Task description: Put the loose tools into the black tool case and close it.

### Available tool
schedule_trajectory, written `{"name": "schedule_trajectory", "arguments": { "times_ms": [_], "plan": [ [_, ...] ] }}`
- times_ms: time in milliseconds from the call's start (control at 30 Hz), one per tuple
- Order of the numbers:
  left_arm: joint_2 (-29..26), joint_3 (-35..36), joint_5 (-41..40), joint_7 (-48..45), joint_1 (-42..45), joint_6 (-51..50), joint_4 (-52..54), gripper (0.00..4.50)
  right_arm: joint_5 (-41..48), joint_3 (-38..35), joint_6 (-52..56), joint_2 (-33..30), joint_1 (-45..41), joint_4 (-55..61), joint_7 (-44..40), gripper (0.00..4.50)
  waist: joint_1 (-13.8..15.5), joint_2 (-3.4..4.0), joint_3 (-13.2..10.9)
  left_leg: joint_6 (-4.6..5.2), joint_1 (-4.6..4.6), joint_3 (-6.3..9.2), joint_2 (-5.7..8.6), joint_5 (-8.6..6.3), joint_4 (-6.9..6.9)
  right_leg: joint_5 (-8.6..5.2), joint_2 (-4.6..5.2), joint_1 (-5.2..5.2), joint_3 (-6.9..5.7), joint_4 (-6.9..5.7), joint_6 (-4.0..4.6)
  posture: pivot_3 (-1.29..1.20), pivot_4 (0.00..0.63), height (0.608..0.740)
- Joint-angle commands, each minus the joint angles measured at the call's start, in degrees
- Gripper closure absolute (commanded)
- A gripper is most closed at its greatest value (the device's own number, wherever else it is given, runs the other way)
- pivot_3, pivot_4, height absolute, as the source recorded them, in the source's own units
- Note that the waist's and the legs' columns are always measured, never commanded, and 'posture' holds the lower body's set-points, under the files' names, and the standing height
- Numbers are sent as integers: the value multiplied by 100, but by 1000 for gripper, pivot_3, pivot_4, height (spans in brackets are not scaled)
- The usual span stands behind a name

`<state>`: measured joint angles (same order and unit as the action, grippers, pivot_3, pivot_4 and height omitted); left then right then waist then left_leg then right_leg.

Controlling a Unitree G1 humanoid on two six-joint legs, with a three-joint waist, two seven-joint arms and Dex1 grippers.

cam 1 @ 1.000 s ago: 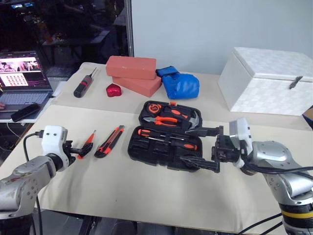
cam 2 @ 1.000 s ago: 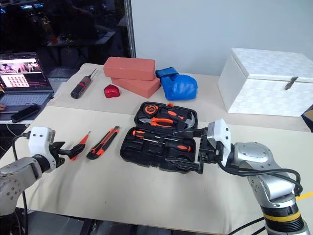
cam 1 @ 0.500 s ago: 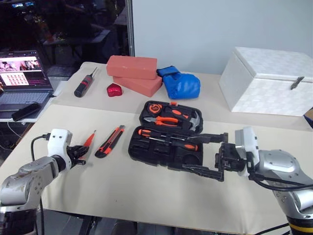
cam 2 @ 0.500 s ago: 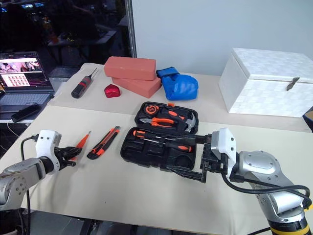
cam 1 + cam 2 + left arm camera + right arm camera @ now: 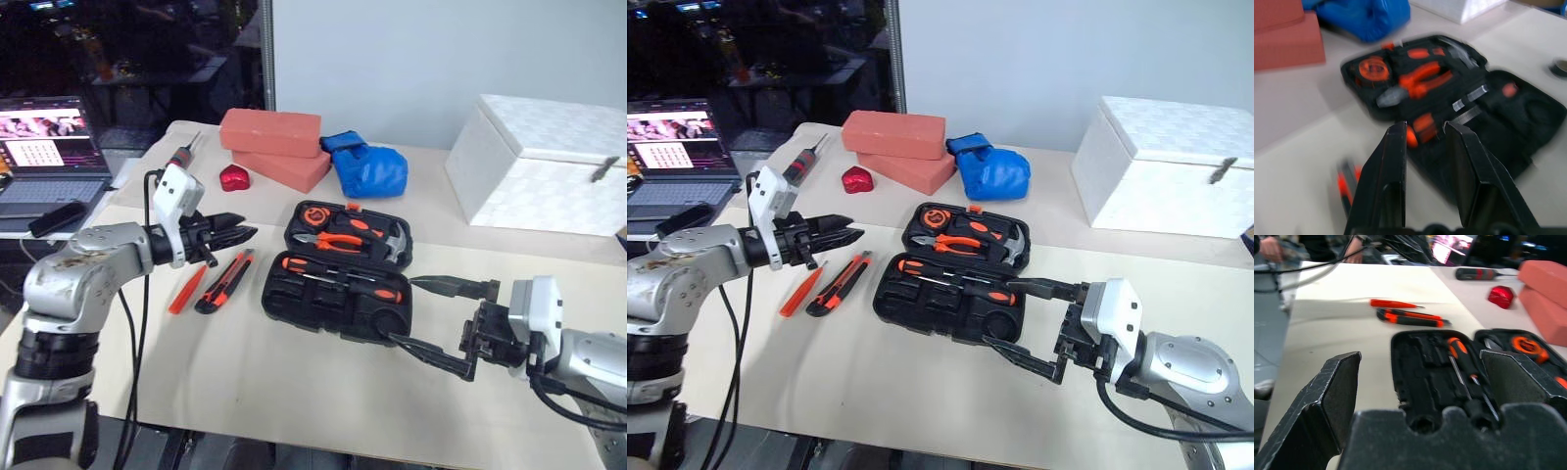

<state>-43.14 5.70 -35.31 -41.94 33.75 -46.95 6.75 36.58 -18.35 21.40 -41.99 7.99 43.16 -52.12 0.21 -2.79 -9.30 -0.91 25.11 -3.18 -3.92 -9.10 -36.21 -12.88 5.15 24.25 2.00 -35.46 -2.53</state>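
Head views
Worktop: covered in a pale cloth; carries everything below.
Black tool case: lies open flat near the middle, with pliers, a hammer, an orange tape measure and two orange-and-black screwdrivers seated in its recesses.
Slim orange screwdriver: loose on the cloth, left of the case.
Utility knife: loose, just beside the slim screwdriver, between it and the case.
Left tool: raised above the two loose items, pointing toward the case; fingers a little apart, nothing between them.
Right tool: hovers off the case's near right corner, fingers spread wide, empty.
Far side: two red bricks stacked, a blue glove, a small red object, a black-and-red screwdriver, a white box at right, a laptop at left.

Left wrist view
Left tool fingers: a narrow gap stands between them, holding nothing.
Case: open ahead of the fingers, blurred; the utility knife lies nearer, on the cloth.

Right wrist view
Right tool fingers: set far apart, empty.
Case: open just ahead; beyond it lie the knife and the slim screwdriver.
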Motion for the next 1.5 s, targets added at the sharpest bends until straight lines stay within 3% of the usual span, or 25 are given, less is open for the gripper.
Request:
{"name": "schedule_trajectory", "arguments": {
  "times_ms": [33,133,167,300,500,633,800,900,1000,1133,1333,1500],
  "plan": [
    [165,538,322,924,-349,-89,57,1330,148,-168,-55,-20,75,362,157,0,-84,0,0,1,0,3,0,-1,2,12,-2,1,2,-6,-23,0,150,740],
    [311,1031,531,1747,-934,-405,363,205,233,-45,-98,-15,-77,319,159,0,-145,-4,-2,1,-5,8,0,-2,18,15,-7,8,5,-22,-24,0,150,740],
    [295,1107,583,1836,-1121,-455,447,26,264,4,-95,-10,-149,304,168,0,-152,-4,-2,1,-4,14,0,-2,19,12,-9,10,5,-27,-20,0,150,740],
    [157,1260,608,1780,-2102,-718,714,26,219,286,-117,-27,-503,93,52,0,-101,-5,-3,0,-7,15,0,-2,16,3,-7,12,2,-38,-18,0,150,740],
    [12,1186,738,1613,-2644,-650,706,26,161,388,-183,-62,-742,-157,-104,0,14,-22,-13,-47,-6,11,3,-29,-4,-16,11,12,-12,-33,15,0,150,740],
    [41,1154,810,1534,-2752,-491,543,1066,130,383,-219,-64,-734,-226,-196,0,19,-22,-13,-50,-8,3,4,-31,-7,-7,20,8,-11,-28,27,0,150,740],
    [127,1300,745,1250,-2836,-84,506,2833,111,315,-249,-58,-640,-254,-267,0,32,-20,-12,-49,-10,4,1,-31,-4,-4,15,9,-12,-33,28,0,150,740],
    [53,1605,397,532,-2659,460,550,4025,87,292,-280,-21,-520,-208,-237,0,42,-23,-13,-49,-7,3,0,-31,-4,-5,14,10,-12,-33,27,0,150,740],
    [-402,1464,185,-451,-2218,759,480,4025,107,165,-315,-17,-289,-126,-220,0,48,-29,-15,-48,2,4,-2,-30,-5,-3,13,13,-15,-32,31,0,150,740],
    [-669,997,308,-1039,-1328,933,-75,4025,109,-39,-349,-37,9,-13,-170,0,72,-26,-16,-48,6,6,-2,-30,-6,-9,13,12,-23,-32,21,0,150,740],
    [-549,-245,553,-2107,-491,1397,-17,4025,151,-397,-324,-53,389,160,-54,0,29,-19,-11,-45,1,1,0,-28,-16,-8,11,1,-16,-31,17,0,150,740],
    [-242,-1586,1570,-2659,243,2200,-579,4025,180,-602,-210,-125,665,349,42,0,57,-19,-12,-24,3,7,-1,-15,-17,-9,3,1,-16,-36,15,0,150,740]
  ]
}}
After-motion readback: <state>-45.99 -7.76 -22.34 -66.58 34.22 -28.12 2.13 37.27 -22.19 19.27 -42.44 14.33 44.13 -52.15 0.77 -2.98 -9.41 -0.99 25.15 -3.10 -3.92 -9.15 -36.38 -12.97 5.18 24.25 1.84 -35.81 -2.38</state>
